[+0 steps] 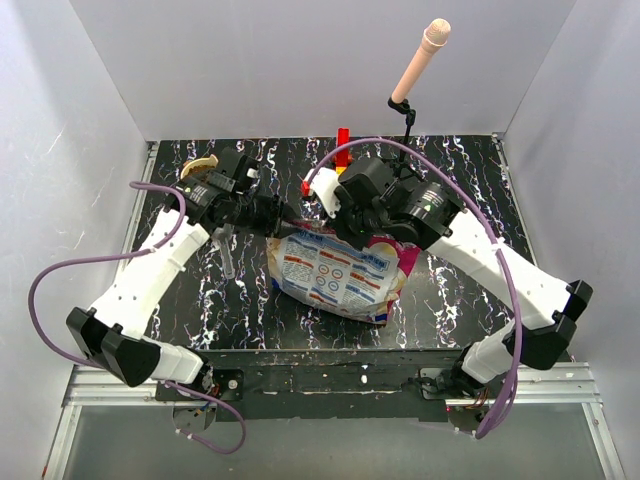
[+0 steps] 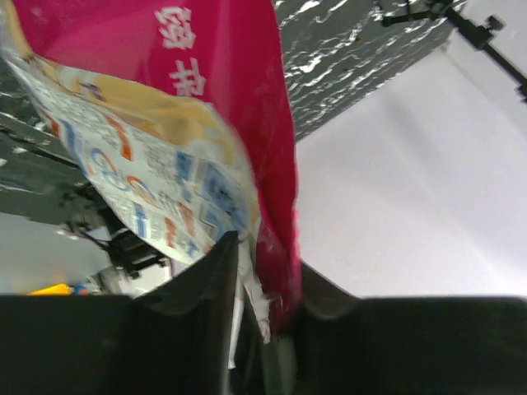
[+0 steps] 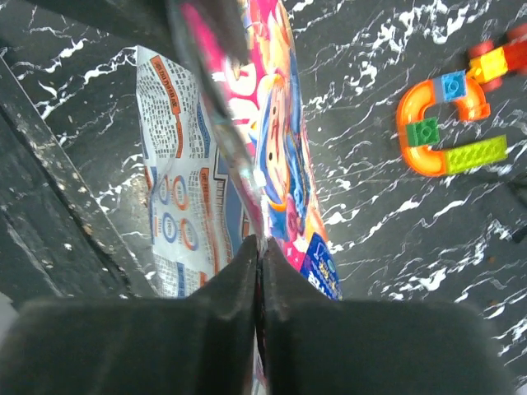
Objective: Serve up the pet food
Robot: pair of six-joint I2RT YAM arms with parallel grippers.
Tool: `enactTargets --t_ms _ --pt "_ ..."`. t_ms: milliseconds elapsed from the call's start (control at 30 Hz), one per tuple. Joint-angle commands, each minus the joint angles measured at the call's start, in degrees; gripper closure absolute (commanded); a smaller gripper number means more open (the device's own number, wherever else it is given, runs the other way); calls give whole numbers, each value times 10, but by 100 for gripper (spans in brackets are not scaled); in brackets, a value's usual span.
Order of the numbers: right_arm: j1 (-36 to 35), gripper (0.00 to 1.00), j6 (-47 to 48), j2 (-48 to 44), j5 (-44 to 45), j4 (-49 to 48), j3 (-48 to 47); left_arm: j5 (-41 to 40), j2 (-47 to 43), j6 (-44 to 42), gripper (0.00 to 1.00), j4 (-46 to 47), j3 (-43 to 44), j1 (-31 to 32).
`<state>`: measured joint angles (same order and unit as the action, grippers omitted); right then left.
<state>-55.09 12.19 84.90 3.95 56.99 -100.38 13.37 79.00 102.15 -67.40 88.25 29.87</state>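
Note:
The pet food bag point(image 1: 340, 275), glossy white, blue and magenta-pink, hangs between both grippers above the black marbled table point(image 1: 450, 290). My left gripper point(image 1: 288, 214) is slightly open around the bag's top left edge; in the left wrist view the torn magenta and white foil point(image 2: 272, 280) sits between the parted jaws point(image 2: 262, 271). My right gripper point(image 1: 352, 232) is shut on the bag's top right edge; in the right wrist view the bag point(image 3: 247, 164) hangs down from the closed jaws point(image 3: 260, 251). No kibble shows. A tan bowl point(image 1: 198, 167) shows partly behind the left arm.
Multicoloured toy blocks point(image 1: 342, 150) lie at the back of the table and show in the right wrist view point(image 3: 449, 123). A microphone on a stand point(image 1: 418, 65) rises at the back right. White walls enclose the table on three sides.

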Motion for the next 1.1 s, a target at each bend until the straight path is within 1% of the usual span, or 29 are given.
enactTargets --t_ms 0,33,67,133,167,233,267,300,333,367,433,567,600,633,667,700,800,867,933,967,1067 --pt "0 99 0 25 55 50 -46 12 13 -16 67 16 39 12" --pt "0 99 -16 27 45 49 -62 7 18 -16 60 20 39 27" --pt "0 99 -29 30 26 50 -75 5 22 -15 56 28 36 37" --pt "0 99 -50 36 -8 61 -97 -2 28 -13 56 49 27 48" --pt "0 99 -57 33 -15 61 -99 -6 29 -14 60 58 23 48" --pt "1 99 -65 24 -16 59 -89 -9 30 -14 74 75 13 48" --pt "1 99 -64 17 -4 62 -81 -10 28 -11 87 77 10 48" --pt "1 99 -62 9 13 66 -69 -11 24 -11 96 75 8 42" --pt "2 94 -57 0 29 72 -53 -11 19 -10 100 74 6 35" --pt "5 84 -52 -13 41 74 -35 -11 12 -10 100 70 3 27" --pt "15 74 -48 -43 55 72 3 -13 -2 -10 100 62 1 13" --pt "19 67 -43 -81 87 59 68 -9 -10 -11 100 53 10 5" --pt "19 69 -40 -83 95 57 74 -8 -10 -12 100 53 17 3" --pt "19 77 -40 -84 105 57 74 -9 -7 -13 100 50 22 1" --pt "19 93 -40 -83 113 58 68 -13 -5 -16 100 47 29 0" --pt "19 99 -40 -79 124 64 61 -17 -3 -20 100 39 36 -1" --pt "17 99 -49 -76 134 92 42 -27 4 -29 100 21 47 -3" --pt "19 99 -49 -92 125 85 52 -33 3 -29 100 16 47 -6" --pt "28 99 -58 -99 98 109 45 -38 -1 -29 100 15 45 -9" --pt "29 93 -63 -105 99 116 49 -37 -1 -28 100 12 43 -10" --pt "30 82 -68 -129 112 117 88 -31 -3 -24 100 15 40 -15"
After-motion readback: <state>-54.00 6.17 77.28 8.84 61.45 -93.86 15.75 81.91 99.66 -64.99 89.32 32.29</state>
